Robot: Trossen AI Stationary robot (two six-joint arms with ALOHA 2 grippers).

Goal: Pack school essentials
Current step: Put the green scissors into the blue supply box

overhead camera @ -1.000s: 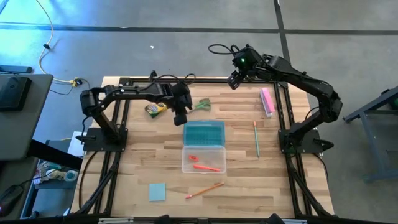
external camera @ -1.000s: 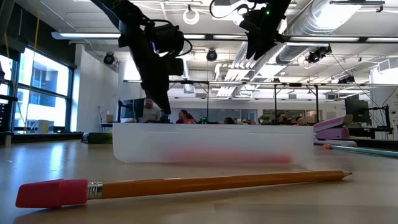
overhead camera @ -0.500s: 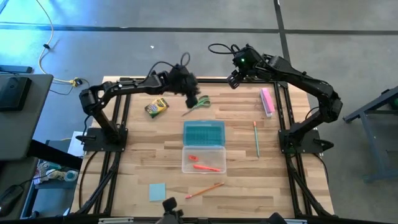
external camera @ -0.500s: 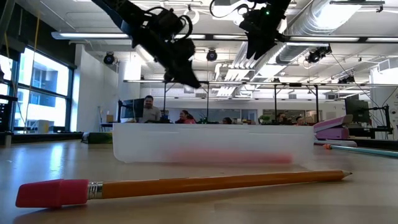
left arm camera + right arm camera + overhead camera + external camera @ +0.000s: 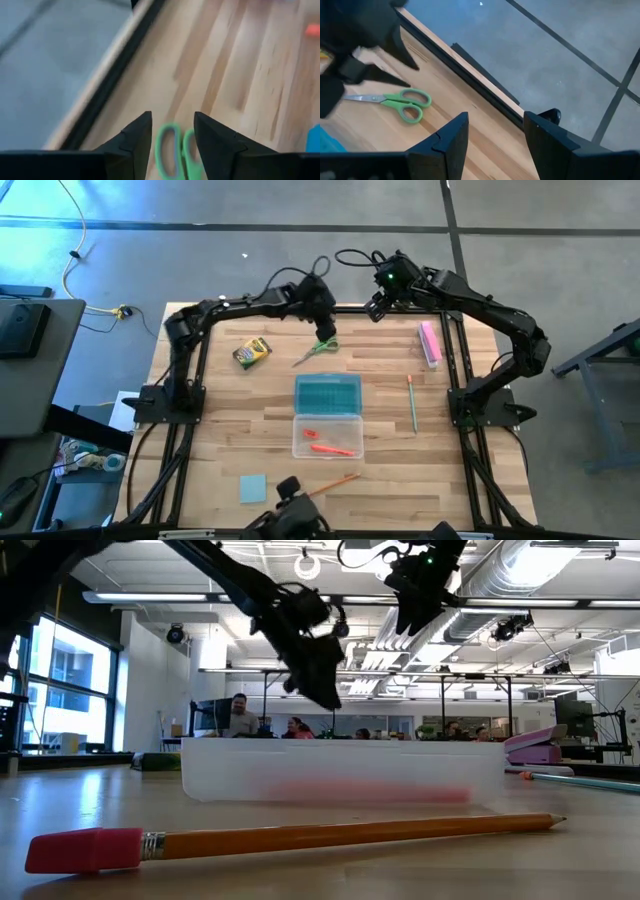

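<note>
The green-handled scissors (image 5: 315,350) lie flat on the table near its far edge. My left gripper (image 5: 325,330) hovers open just above their handles (image 5: 175,147), which show past its fingertips (image 5: 172,117). My right gripper (image 5: 378,305) waits open over the far edge and sees the scissors (image 5: 395,102) from there. The orange pen (image 5: 333,449) and the tiny red piece (image 5: 310,434) lie in the clear case base (image 5: 327,435). On the wood lie the crayon box (image 5: 252,352), the green pencil (image 5: 411,402), the orange pencil (image 5: 330,484) and the blue note pad (image 5: 253,487).
The teal lid (image 5: 328,392) lies open on the far side of the case base. A pink bar (image 5: 430,342) rests near the right frame rail. Black frame rails run along the table's left, right and far edges. In the low view, the pencil (image 5: 300,835) lies before the case (image 5: 340,770).
My left gripper has swung from beside the case's far left corner toward the table's far edge and then to the right, ending over the scissors' handles; the arm has stretched out and the wrist has turned. The scissors and my right arm have stayed still.
</note>
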